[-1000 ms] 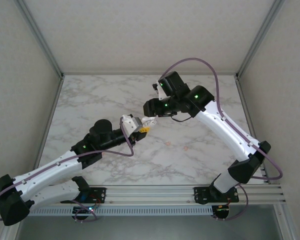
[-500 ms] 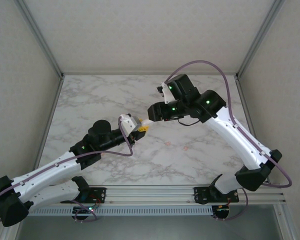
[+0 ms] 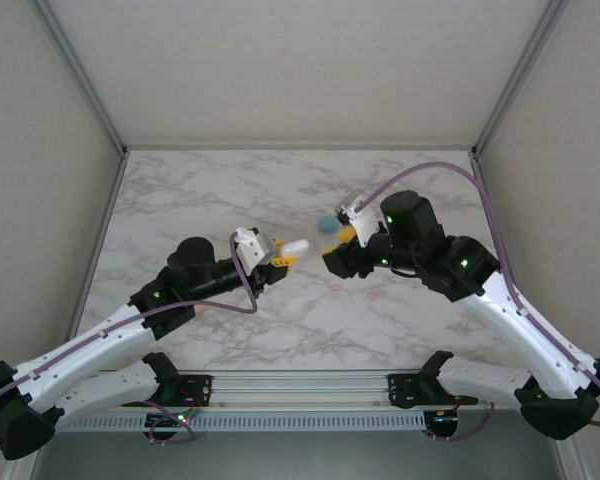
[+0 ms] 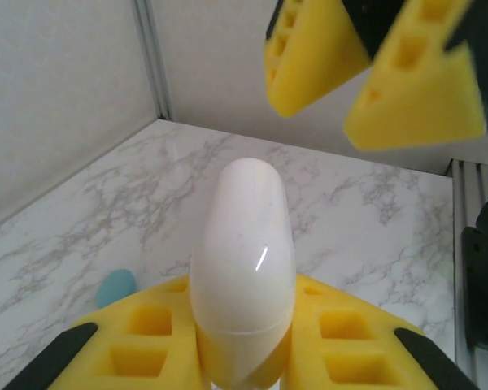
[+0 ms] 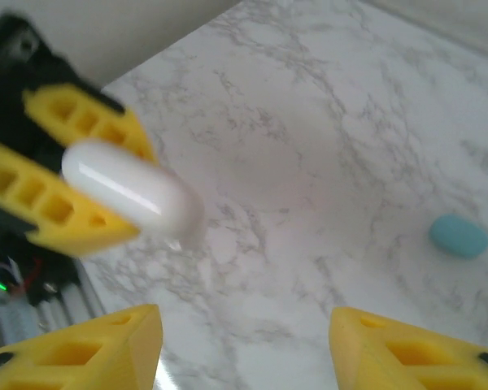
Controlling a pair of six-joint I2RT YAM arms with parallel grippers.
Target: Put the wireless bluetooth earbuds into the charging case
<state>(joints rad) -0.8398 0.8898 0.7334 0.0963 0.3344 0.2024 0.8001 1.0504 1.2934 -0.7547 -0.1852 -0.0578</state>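
Both far from table (image 3: 180, 200) edges: left jaws clamp white case (image 3: 294, 245); right jaws apart.

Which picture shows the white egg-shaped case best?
The left wrist view: the white case is big, sharp and centred, clamped in the left gripper. The right wrist view shows it side-on but blurred. The top view shows it as a tiny white sliver.
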